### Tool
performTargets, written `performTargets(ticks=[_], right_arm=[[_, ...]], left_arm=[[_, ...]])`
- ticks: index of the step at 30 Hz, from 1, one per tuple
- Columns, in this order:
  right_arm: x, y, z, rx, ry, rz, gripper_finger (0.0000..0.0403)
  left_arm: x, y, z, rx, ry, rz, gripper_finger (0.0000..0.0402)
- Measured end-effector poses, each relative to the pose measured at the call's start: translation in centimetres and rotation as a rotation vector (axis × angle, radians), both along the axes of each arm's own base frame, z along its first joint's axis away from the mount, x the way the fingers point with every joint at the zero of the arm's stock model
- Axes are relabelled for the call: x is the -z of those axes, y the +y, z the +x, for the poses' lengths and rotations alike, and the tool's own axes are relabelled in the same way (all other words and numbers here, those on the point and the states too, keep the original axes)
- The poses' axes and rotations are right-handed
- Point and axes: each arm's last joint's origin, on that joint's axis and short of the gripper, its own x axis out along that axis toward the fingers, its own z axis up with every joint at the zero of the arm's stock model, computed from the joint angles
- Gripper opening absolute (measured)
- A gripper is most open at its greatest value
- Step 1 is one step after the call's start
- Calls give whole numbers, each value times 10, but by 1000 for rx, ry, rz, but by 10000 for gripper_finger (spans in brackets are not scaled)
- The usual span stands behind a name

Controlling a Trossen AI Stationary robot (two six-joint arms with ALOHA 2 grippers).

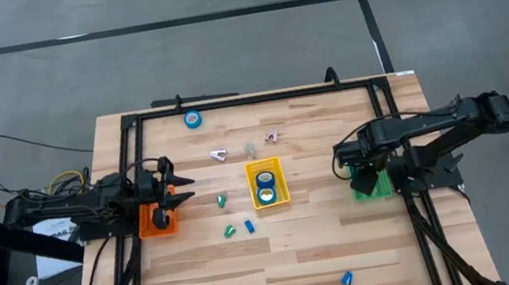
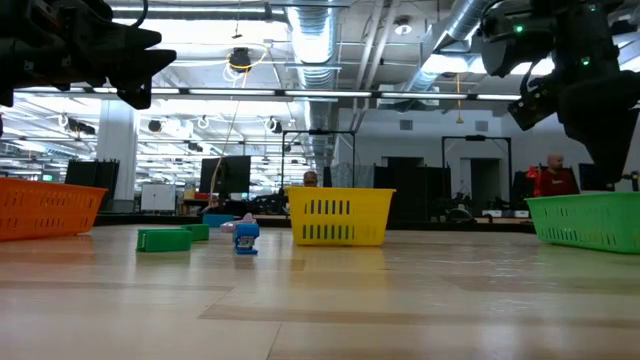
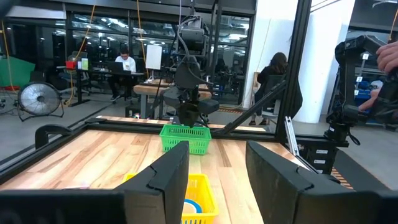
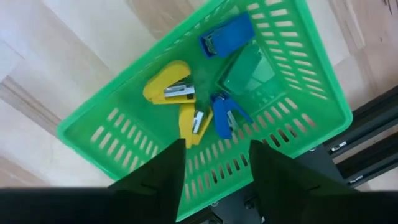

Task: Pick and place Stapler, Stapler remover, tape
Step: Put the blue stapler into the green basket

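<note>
Right end effector (image 4: 211, 163) hangs directly over green basket (image 4: 298, 93), fingers parted, gripping nothing. Below it in the basket: two yellow staplers (image 4: 169, 89), two blue ones (image 4: 227, 35). Tape rolls (image 1: 264, 178) sit in yellow basket (image 1: 282, 181) mid-bench. Left end effector (image 1: 179, 193) parted, empty, over orange basket (image 1: 151, 222).

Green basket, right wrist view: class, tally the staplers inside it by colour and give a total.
In the green basket:
Yellow staplers: 2
Blue staplers: 2
Green stapler: 1
Total: 5
</note>
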Motion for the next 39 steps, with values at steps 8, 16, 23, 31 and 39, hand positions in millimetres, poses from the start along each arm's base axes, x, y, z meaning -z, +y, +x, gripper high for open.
performTargets(ticks=[8,16,23,31,39], right_arm=[[-12,12,8,-98,-67,-3,209],[-44,46,24,-306,-252,-5,214],[-57,90,29,-618,-420,43,214],[-60,141,37,-1037,-507,65,214],[-51,182,56,-1315,-532,32,234]], left_arm=[[0,0,0,0,0,0,150],[0,0,0,0,0,0,150],[0,0,0,0,0,0,150],[0,0,0,0,0,0,150],[0,0,0,0,0,0,150]])
